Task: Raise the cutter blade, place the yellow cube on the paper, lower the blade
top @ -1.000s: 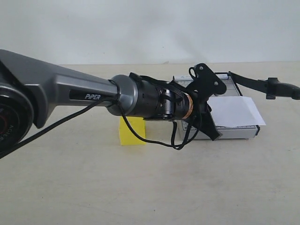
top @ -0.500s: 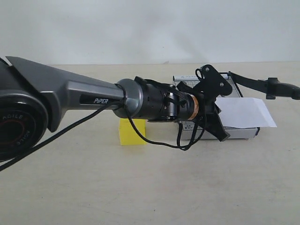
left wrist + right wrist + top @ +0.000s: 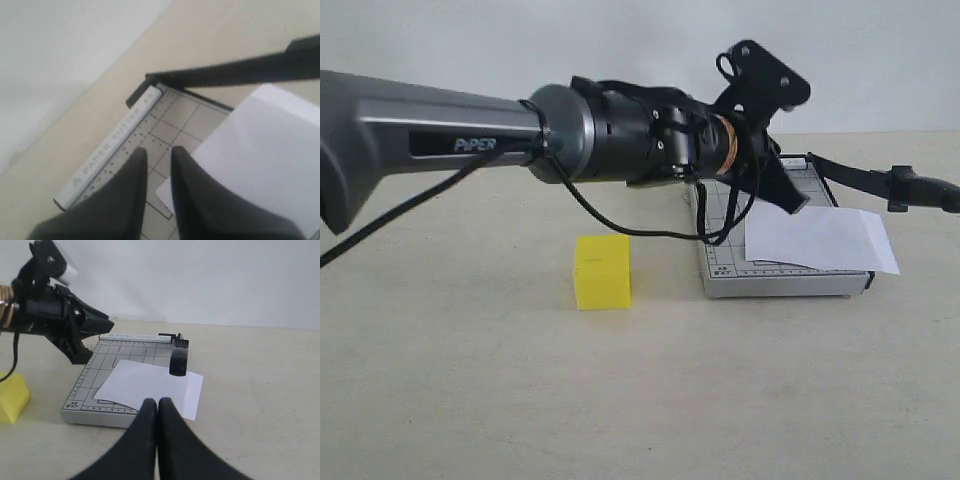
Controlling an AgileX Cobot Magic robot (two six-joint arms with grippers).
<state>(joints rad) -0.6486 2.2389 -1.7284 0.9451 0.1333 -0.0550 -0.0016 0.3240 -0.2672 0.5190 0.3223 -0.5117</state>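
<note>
The left gripper [image 3: 159, 153] stands slightly parted, empty; the right gripper [image 3: 158, 403] is clenched on nothing. The handle of the cutter blade [image 3: 865, 177] runs out of the exterior view.

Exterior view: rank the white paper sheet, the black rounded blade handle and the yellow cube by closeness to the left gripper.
1. White paper sheet, just below the left gripper.
2. Black rounded blade handle, raised, off to the right.
3. Yellow cube, far off to the left.
</note>
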